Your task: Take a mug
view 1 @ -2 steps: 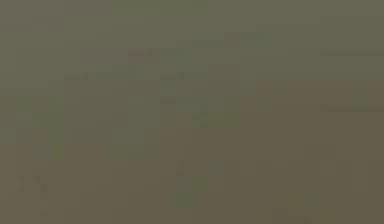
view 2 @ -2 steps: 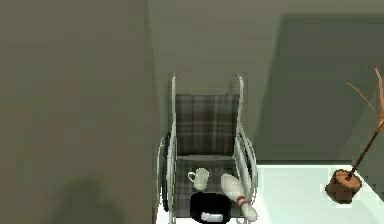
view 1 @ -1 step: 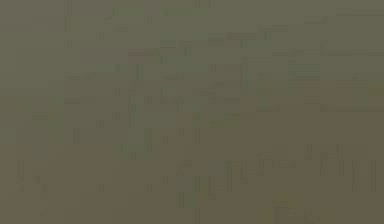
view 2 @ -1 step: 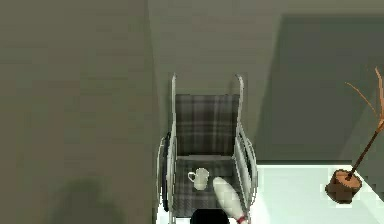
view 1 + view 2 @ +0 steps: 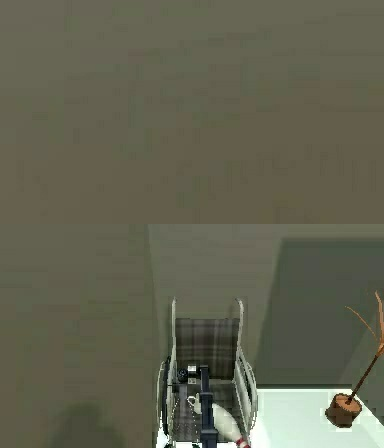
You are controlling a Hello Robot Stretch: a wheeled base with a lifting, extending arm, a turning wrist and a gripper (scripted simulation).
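In the forward view you face a flat, drab olive-grey surface [image 5: 190, 110], matte and unbroken.

In the arm side view you have a wheelchair [image 5: 205, 334] against a plain grey-green wall [image 5: 80, 314]. Its backrest is checked woven cloth, and its frame is thin, shiny metal tube that curves over at the top corners. The arm [image 5: 207, 416], a dark square bar, rises from the near edge over the seat, and the gripper [image 5: 186, 376] sits at its far end, turned left.

Just near of the gripper, on the seat, is a small white cup-like thing [image 5: 190, 402] (too small for you to call it the mug). You cannot tell how the fingers stand, nor whether they hold anything.

A smooth white skittle-shaped thing with a red band [image 5: 232, 427] lies right of the arm. Far right, on pale floor [image 5: 300, 419], a squat brown pot [image 5: 345, 410] carries bare twigs [image 5: 372, 334].
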